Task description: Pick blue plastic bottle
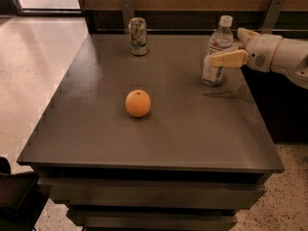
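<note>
Wood panelling at the back, dark desk (183, 129) up front, and the blue plastic bottle (214, 75) stands upright by the right edge, toward the far right corner. The gripper (223, 46) reaches in from the right at label height, spread wide, one finger across the bottle's front and the other behind. This looks like the approach, with no grasp yet. Next it should seat the bottle deeper, squeeze, and lift straight up. The can (138, 36) at the far edge and the orange (138, 103) mid-desk sit well apart.

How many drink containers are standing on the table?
2. The soda can stands at the far edge, left of centre; the blue plastic bottle near the right edge, with the gripper at it. None seems hidden.
</note>
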`<move>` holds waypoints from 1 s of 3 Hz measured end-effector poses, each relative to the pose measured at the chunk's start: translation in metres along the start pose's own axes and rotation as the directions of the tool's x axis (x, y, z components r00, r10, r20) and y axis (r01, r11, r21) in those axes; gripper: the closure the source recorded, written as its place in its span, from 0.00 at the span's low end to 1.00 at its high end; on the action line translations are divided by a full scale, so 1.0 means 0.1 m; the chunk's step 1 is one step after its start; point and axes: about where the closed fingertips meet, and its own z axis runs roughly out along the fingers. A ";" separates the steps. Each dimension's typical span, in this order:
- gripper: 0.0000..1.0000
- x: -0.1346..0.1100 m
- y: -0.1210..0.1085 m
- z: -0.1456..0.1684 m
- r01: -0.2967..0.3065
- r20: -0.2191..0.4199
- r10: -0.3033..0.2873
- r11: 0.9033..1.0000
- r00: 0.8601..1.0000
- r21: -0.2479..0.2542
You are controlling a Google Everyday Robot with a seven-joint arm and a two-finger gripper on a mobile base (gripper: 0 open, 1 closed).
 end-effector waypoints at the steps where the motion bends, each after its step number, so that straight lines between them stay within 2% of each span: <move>1: 0.17 0.02 0.01 0.12 -0.001 0.020 0.001 1.000 1.000 -0.008; 3: 0.64 0.01 0.04 0.17 -0.001 0.020 0.001 1.000 1.000 -0.017</move>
